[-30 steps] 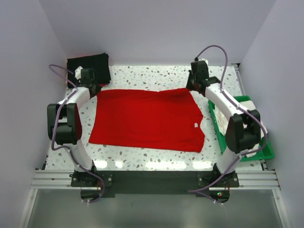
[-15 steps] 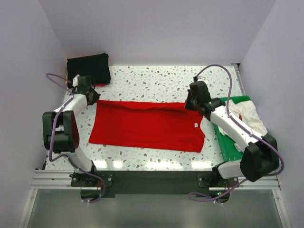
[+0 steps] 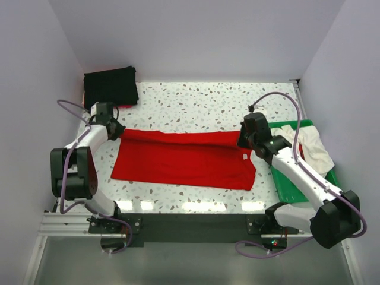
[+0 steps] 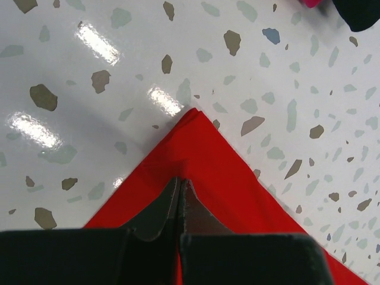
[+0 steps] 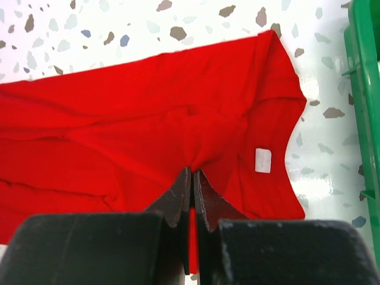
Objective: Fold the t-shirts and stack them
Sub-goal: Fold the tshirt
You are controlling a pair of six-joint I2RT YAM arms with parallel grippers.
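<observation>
The red t-shirt [image 3: 184, 159] lies spread across the table, its far edge lifted and folded toward the front. My left gripper [image 3: 116, 132] is shut on the shirt's far left corner [image 4: 196, 154]. My right gripper [image 3: 243, 141] is shut on the far right edge of the red t-shirt [image 5: 178, 124], cloth pinched between its fingers, with the white neck label [image 5: 262, 160] just to the right. A folded black t-shirt [image 3: 110, 86] sits at the far left corner. A whitish t-shirt [image 3: 312, 148] lies in the green tray.
The green plastic tray [image 3: 286, 181] stands along the right side; its wall [image 5: 363, 89] is close to my right gripper. White walls enclose the table at left, back and right. Bare speckled tabletop [image 3: 196, 98] shows beyond the red shirt.
Both grippers have pulled the red shirt's far edge toward the front, narrowing the spread shirt. Both arms have swung nearer and lower.
</observation>
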